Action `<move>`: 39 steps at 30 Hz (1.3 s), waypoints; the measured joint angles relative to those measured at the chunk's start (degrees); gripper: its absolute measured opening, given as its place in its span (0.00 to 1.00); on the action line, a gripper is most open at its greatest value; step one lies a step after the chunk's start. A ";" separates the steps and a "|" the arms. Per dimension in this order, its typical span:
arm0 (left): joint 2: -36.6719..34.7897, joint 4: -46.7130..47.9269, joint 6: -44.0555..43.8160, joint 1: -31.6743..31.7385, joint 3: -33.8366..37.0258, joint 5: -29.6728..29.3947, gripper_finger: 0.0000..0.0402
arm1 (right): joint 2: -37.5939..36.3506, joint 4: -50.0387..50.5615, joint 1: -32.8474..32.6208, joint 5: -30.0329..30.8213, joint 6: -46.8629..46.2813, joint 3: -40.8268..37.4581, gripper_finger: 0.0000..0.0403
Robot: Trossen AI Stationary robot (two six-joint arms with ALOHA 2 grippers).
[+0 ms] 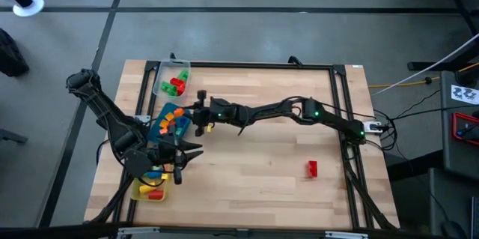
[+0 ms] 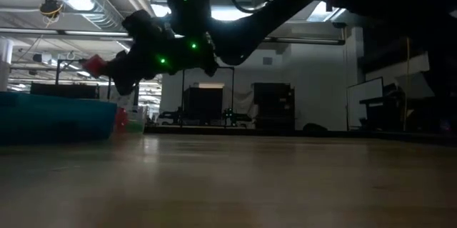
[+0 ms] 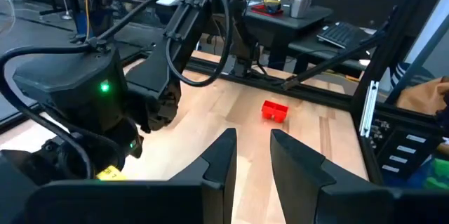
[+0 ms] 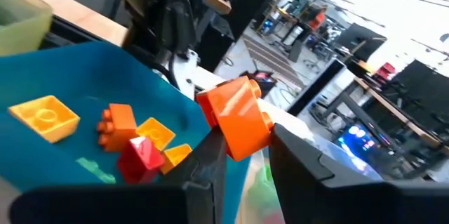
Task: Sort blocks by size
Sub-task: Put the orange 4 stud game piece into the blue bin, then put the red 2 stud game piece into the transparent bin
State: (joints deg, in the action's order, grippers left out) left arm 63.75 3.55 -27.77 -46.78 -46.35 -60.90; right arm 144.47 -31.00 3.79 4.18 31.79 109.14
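An orange block (image 4: 237, 115) is held in my right gripper (image 4: 247, 155), which reaches from the table's right to the blue tray (image 1: 166, 116) at the left; the low view shows that block (image 2: 93, 63) above the tray (image 2: 57, 117). Yellow (image 4: 45, 117), orange (image 4: 119, 122) and red (image 4: 142, 159) blocks lie in the blue tray. A single red block (image 1: 312, 168) lies on the bare table at the right. My left gripper (image 3: 254, 147) hovers near the yellow tray (image 1: 148, 190), open, with nothing between its fingers. My right gripper pinches the orange block by its lower part (image 4: 242, 147) between its two fingers. The fingers lie about level and come from the table's right. The block sticks out past the fingertips, tilted, and is lifted clear above the blue tray's near wall.
A clear tray (image 1: 171, 74) with green and red blocks stands at the far left. The yellow tray at the near left holds a few blocks. Black frame rails (image 1: 352, 156) run along the table's edges. The right half of the table is bare wood around the red block.
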 joint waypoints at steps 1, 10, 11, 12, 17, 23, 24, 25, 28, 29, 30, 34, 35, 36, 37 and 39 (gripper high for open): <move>0.00 -0.02 -0.02 0.00 0.00 0.00 0.18 | 0.02 0.02 0.00 0.36 0.02 0.00 0.23; 0.00 0.02 0.22 0.07 0.00 -0.02 0.18 | 0.00 2.58 -0.03 0.34 -1.24 0.07 0.45; 0.00 0.02 0.17 0.07 0.00 -0.02 0.18 | 0.00 2.81 -0.04 0.34 -1.70 0.07 0.49; 0.00 0.02 0.17 0.07 0.00 -0.02 0.18 | 0.00 3.03 -0.06 0.32 -1.82 0.07 0.52; 0.00 0.04 0.17 0.07 0.00 -0.54 0.18 | -0.66 4.92 -0.04 0.31 -1.54 0.07 0.64; -1.23 0.57 -0.35 0.07 0.00 -5.33 0.18 | -8.09 27.36 -0.02 0.76 6.57 -0.02 0.67; -1.98 0.72 -0.39 0.07 0.00 -5.33 0.18 | -9.96 31.69 -0.02 1.29 7.86 0.00 0.67; -2.99 0.74 -0.60 0.07 0.00 -5.35 0.18 | -11.73 35.81 -0.02 1.82 9.52 0.03 0.67; -6.99 2.60 -0.25 0.04 0.00 -5.37 0.18 | -16.93 47.84 -0.02 3.36 13.38 0.04 0.67; -8.49 3.81 0.31 0.04 0.00 -5.41 0.18 | -18.73 51.72 -0.02 3.75 13.68 0.04 0.67; -9.86 5.36 0.89 0.04 0.00 -5.45 0.18 | -20.40 55.93 -0.02 3.86 13.79 0.04 0.67; -14.02 13.83 -0.66 0.07 0.00 -5.55 0.18 | -26.83 70.81 -0.36 3.79 13.19 0.07 0.67; -14.53 16.47 -2.11 0.04 0.00 -5.55 0.18 | -27.76 75.16 -0.49 3.78 12.51 0.07 0.67; -14.80 19.23 -3.93 0.04 0.00 -5.57 0.18 | -28.63 79.38 -0.81 3.38 12.08 0.07 0.67; -14.86 21.71 -6.24 0.07 0.00 -5.55 0.18 | -29.43 84.05 -1.15 2.41 11.48 0.07 0.67; -14.49 26.31 -11.22 0.08 0.00 -5.52 0.18 | -30.53 93.28 -2.23 0.44 8.91 0.07 0.67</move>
State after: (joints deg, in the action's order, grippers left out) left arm 49.26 29.86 -38.99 -46.70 -46.35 -66.43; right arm 113.93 62.27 1.56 4.61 40.71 109.21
